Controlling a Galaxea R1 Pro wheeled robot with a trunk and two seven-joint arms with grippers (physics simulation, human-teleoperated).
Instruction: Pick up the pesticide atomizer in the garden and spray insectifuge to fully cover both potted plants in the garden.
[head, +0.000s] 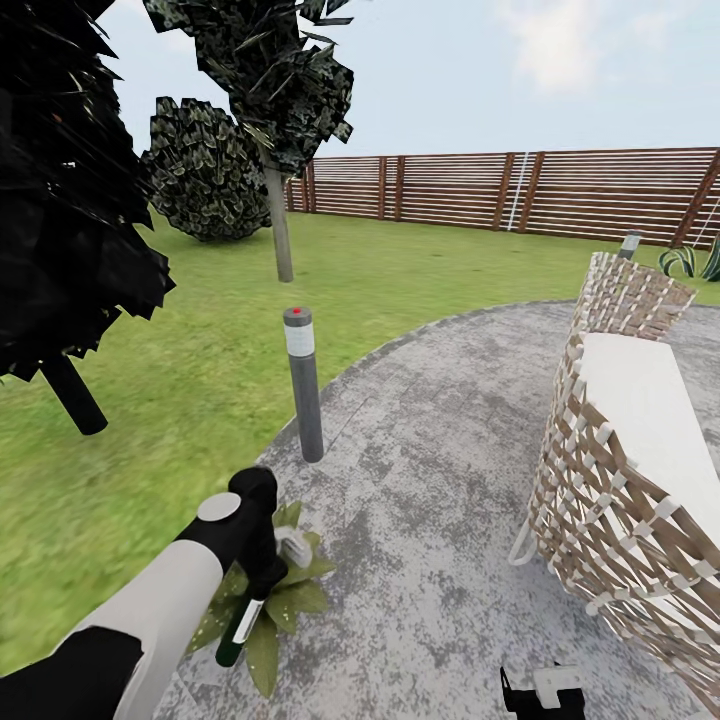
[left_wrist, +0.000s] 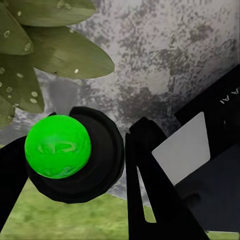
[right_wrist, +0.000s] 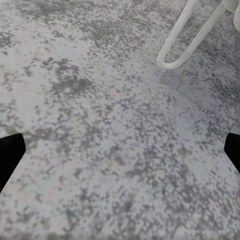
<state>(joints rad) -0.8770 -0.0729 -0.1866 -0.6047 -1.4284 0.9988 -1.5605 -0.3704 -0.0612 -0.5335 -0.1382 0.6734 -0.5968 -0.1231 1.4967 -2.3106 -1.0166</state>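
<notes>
Dark-green slim atomizer (head: 243, 622), speckled broad-leaf plant (head: 285, 600)

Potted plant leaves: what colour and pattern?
Green with pale speckles, clearest in the left wrist view on the potted plant.

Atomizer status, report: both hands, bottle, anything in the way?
Left hand shut on pesticide atomizer, held over a potted plant. Right hand open, nothing in it, above the stone patio. Bollard lamp and wicker chair stand apart from it.
</notes>
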